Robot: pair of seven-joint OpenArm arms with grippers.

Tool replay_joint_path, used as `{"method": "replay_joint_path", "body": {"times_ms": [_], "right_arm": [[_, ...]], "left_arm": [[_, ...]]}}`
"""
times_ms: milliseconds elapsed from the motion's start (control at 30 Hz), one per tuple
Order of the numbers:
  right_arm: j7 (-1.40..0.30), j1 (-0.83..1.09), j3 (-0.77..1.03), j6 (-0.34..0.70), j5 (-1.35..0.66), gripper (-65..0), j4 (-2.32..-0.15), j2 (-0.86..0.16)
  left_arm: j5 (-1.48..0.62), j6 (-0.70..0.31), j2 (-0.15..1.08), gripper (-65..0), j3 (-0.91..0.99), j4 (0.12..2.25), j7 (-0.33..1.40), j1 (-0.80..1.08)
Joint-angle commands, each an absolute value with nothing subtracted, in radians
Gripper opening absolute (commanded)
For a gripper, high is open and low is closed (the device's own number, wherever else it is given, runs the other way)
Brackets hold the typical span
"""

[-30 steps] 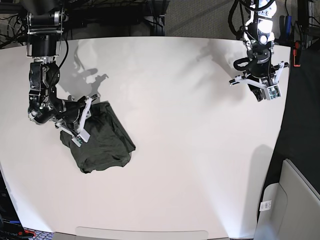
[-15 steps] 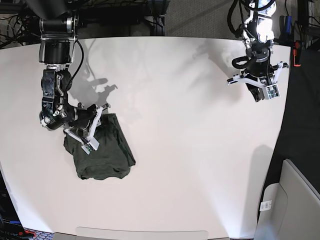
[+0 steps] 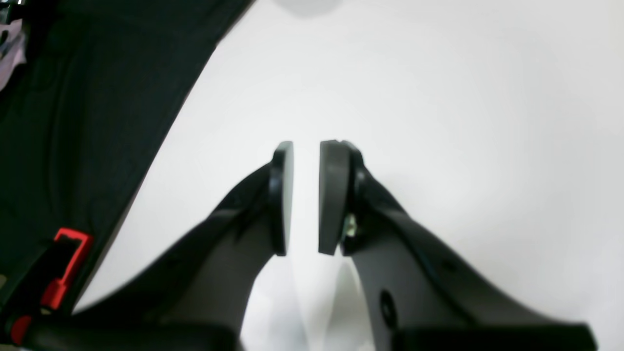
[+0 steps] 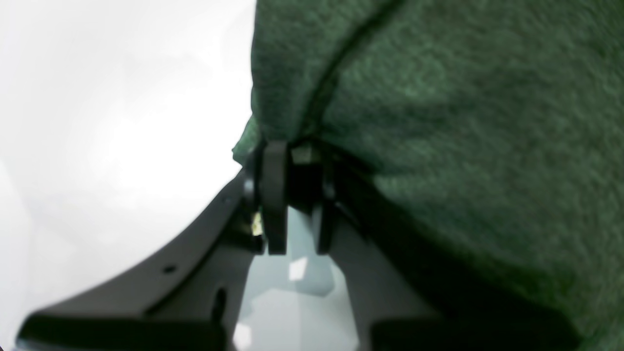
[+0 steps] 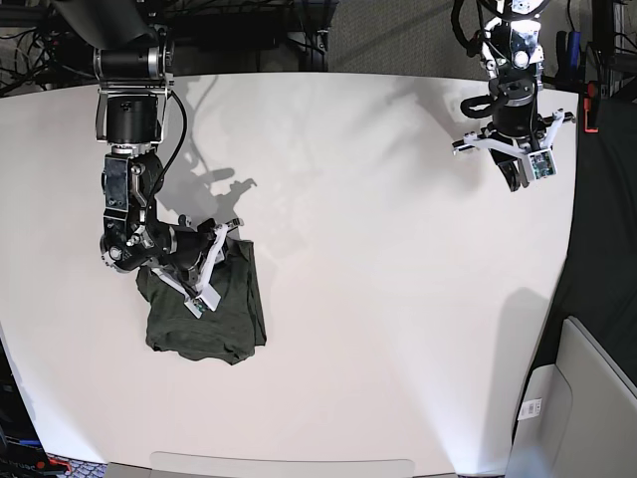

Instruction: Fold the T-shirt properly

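Note:
The dark olive-green T-shirt (image 5: 227,311) lies as a small folded bundle on the left part of the white table (image 5: 388,299). My right gripper (image 5: 209,271) rests on its upper edge. In the right wrist view the fingers (image 4: 274,195) stand close together with the shirt's edge (image 4: 438,97) draped over and between the tips of this gripper (image 4: 297,146). My left gripper (image 5: 520,177) hovers over the table's far right corner, far from the shirt. In the left wrist view its pads (image 3: 333,195) are a narrow gap apart with nothing between them, above bare table; the gripper (image 3: 306,146) is empty.
A black cloth (image 5: 597,249) hangs along the table's right edge and also shows in the left wrist view (image 3: 73,97). A red clamp (image 3: 66,263) sits by that edge. A grey-white bin (image 5: 587,398) stands at the lower right. Cables and arm mounts line the far edge.
My right arm has swung right with the shirt's edge in its gripper, and the bundle has become narrower and shifted right. My left gripper has drifted slightly toward the far edge.

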State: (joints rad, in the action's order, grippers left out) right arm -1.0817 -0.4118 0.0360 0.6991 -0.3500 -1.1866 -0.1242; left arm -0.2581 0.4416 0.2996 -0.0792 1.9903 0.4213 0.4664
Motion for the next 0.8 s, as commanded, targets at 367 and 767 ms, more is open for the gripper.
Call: {"method": "replay_joint_path", "body": {"times_ms": [367,767], "right_arm": [[-1.233,-0.107,-0.044,0.698,-0.348,-57.6,-1.879,-0.105],[-1.216,0.286,0.202,0.698,-0.461,-57.6,-2.057,-0.11]], "left_arm": [[-0.246,0.446,0.305,-57.6,-0.028,2.068,0.397,0.578],[-0.246,0.447,0.305,-57.6,-0.03,2.068,0.183,0.894]]}}
